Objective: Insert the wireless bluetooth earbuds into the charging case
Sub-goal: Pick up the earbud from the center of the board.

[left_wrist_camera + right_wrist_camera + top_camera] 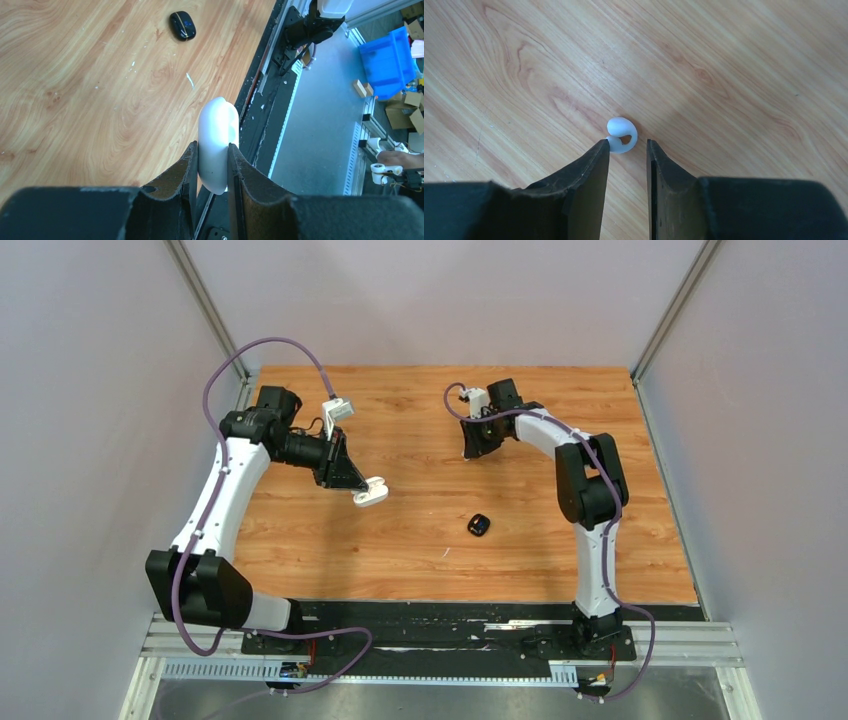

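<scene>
My left gripper [362,487] is shut on a white pebble-shaped charging case [371,492] and holds it above the wooden table; in the left wrist view the case [218,122] stands edge-on between the fingers [186,165]. A small white earbud [622,134] with a curled hook lies on the table in the right wrist view. My right gripper [628,142] is open just short of it, its left fingertip [603,146] touching the earbud. From above, the right gripper [478,448] is at the table's far middle and hides the earbud. No black earbud shows.
A black pebble-shaped case [479,525] lies shut on the table's middle front, also in the left wrist view [182,25]. A thin white sliver [445,553] lies near it. A black rail [450,615] runs along the near edge. Grey walls enclose the table.
</scene>
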Motion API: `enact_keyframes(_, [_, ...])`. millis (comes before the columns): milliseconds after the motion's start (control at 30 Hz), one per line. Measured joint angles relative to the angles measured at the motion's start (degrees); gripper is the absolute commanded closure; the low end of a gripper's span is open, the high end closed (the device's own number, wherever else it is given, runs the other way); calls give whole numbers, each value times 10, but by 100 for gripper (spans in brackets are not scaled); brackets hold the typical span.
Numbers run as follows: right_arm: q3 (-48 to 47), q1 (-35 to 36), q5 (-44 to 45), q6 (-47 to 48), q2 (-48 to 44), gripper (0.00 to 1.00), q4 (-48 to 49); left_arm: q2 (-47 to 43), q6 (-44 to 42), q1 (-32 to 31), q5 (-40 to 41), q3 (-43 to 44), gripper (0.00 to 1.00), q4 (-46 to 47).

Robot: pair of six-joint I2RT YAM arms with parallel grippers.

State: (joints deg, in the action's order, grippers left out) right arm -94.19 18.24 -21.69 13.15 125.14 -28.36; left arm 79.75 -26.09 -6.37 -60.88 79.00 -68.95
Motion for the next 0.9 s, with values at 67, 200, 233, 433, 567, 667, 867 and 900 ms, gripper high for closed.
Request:
enact_keyframes(67, [-3, 2, -3, 0, 3, 69, 1, -1, 0, 0, 0, 0, 100, 0])
enact_keyframes(200, [-6, 6, -5, 0, 6, 74, 3, -2, 0, 0, 0, -1, 100, 0])
enact_keyframes(233, [-7, 8, -5, 0, 7, 77, 3, -2, 0, 0, 0, -2, 100, 1])
enact_keyframes(433, [-8, 15, -2, 1, 13, 91, 7, -4, 0, 0, 2, -9, 100, 1])
enact_keyframes(567, [-8, 14, -3, 0, 13, 96, 8, -4, 0, 0, 4, -10, 100, 1])
enact_keyframes(667, [-8, 14, -5, 0, 12, 100, 8, -4, 0, 0, 5, -10, 100, 2])
enact_keyframes(867, [-2, 14, -56, 19, -2, 100, 0, -4, 0, 0, 5, -10, 100, 2])
enact_keyframes(900, [5, 13, -74, 27, -14, 100, -2, -4, 0, 0, 5, -10, 100, 3])
